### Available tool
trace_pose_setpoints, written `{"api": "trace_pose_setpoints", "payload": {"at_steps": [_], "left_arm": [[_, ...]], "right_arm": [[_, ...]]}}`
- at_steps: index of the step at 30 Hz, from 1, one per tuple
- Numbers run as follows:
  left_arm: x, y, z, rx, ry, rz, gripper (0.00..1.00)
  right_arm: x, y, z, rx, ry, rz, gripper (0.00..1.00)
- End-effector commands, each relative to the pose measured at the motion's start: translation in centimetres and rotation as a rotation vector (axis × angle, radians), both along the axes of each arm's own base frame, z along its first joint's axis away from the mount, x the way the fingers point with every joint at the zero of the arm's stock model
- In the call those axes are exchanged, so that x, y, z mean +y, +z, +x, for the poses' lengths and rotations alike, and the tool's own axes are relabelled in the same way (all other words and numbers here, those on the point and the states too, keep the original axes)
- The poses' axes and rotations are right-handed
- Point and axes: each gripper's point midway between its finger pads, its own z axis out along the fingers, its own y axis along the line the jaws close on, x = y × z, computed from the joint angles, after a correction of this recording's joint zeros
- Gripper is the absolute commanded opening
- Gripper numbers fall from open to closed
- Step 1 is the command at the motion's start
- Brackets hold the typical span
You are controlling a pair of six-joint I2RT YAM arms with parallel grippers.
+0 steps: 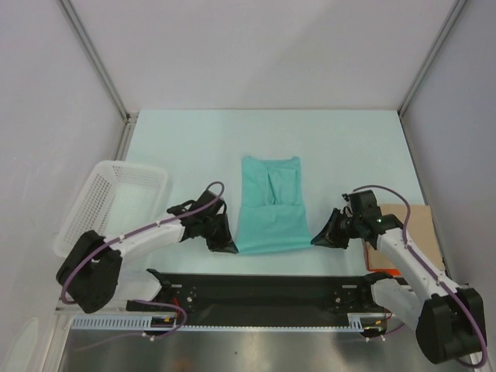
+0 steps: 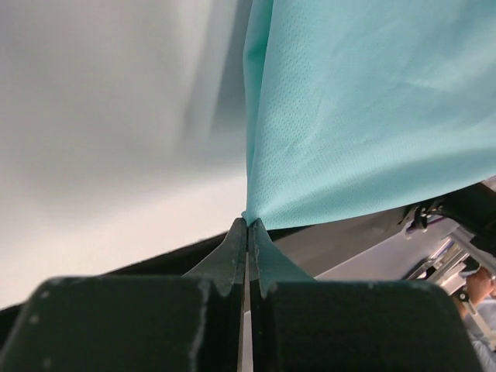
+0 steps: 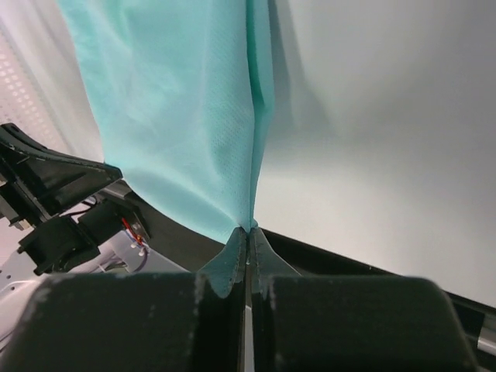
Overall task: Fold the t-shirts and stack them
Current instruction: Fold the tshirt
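- At the middle of the table (image 1: pixel 186 139) lies the teal t-shirt (image 1: pixel 270 205), sides folded in, a folded edge nearest the arms.
- The left gripper (image 2: pixel 248 225) pinches its near left corner, and the right gripper (image 3: pixel 248 230) pinches its near right corner.
- A white mesh basket (image 1: pixel 108 203) sits at the left, and a brown cardboard sheet (image 1: pixel 422 225) at the right.

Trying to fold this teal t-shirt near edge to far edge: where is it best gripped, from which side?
The two near corners, each from its outer side. The t-shirt has a folded edge on the near side, lifted off the table, corners free; the left tool and right tool are shut on those corners.
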Motion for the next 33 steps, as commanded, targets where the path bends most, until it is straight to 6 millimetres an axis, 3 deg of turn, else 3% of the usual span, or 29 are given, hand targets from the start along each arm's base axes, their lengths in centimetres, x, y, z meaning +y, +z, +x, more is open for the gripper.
{"api": "trace_pose_setpoints", "payload": {"at_steps": [1,4,7,9,11,12,13,14,16,17,19,20,22,23,25,26,27,30,32,33], "left_arm": [[2.6,0.8,-0.6,-0.008,0.069,0.109,0.00],[2.0,2.5,0.5,-0.039,0.063,0.101,0.00],[1.1,3.5,2.1,-0.041,0.043,0.097,0.00],[0.8,4.1,4.1,-0.055,0.037,0.105,0.00],[0.6,4.7,6.4,-0.066,0.053,0.107,0.00],[0.6,5.0,7.2,-0.074,0.043,0.106,0.00],[0.8,5.1,7.8,-0.067,0.043,0.111,0.00],[0.4,6.4,9.3,-0.097,0.048,0.094,0.00],[1.0,6.5,11.1,-0.096,0.054,0.105,0.00],[1.1,7.8,12.8,-0.128,0.072,0.090,0.00],[1.3,7.7,14.2,-0.124,0.059,0.102,0.00],[0.9,8.6,15.5,-0.145,0.057,0.082,0.00],[1.0,7.9,17.0,-0.125,0.041,0.092,0.00],[0.6,9.1,18.3,-0.151,0.040,0.063,0.00],[0.1,9.2,20.1,-0.157,0.033,0.055,0.00],[0.1,9.2,20.7,-0.157,0.034,0.053,0.00],[-0.1,9.2,21.2,-0.158,0.028,0.045,0.00],[-0.9,9.3,23.3,-0.169,0.022,0.031,0.00],[-1.4,9.8,24.7,-0.190,0.023,0.018,0.00],[-1.4,9.9,25.1,-0.199,0.029,0.015,0.00]], "right_arm": [[-0.9,0.3,-1.0,0.023,-0.049,-0.034,0.00],[-0.9,1.1,-0.4,-0.015,-0.036,-0.045,0.00],[-0.5,1.9,1.6,-0.043,-0.030,-0.042,0.00],[-0.2,3.3,3.8,-0.085,-0.030,-0.038,0.00],[0.1,3.0,5.3,-0.071,-0.021,-0.048,0.00],[0.2,4.2,6.7,-0.099,-0.024,-0.039,0.00],[0.3,3.6,7.4,-0.069,-0.016,-0.048,0.00],[0.4,4.0,8.2,-0.076,-0.013,-0.044,0.00],[0.7,5.6,10.0,-0.108,-0.006,-0.029,0.00],[0.8,5.6,10.8,-0.104,-0.003,-0.032,0.00],[0.7,6.7,12.5,-0.125,-0.009,-0.029,0.00],[0.7,6.0,13.1,-0.099,-0.003,-0.031,0.00],[0.6,6.2,14.4,-0.098,-0.006,-0.017,0.00],[0.7,6.8,15.4,-0.111,-0.008,-0.011,0.00],[0.6,6.4,16.8,-0.098,-0.018,0.001,0.00],[0.7,7.2,17.9,-0.121,-0.021,0.008,0.00],[0.7,6.3,18.6,-0.099,-0.023,0.007,0.00],[0.9,7.0,20.8,-0.110,-0.025,0.033,0.00],[1.0,6.4,21.9,-0.095,-0.027,0.037,0.00],[1.0,7.1,22.9,-0.115,-0.030,0.041,0.00]]}}
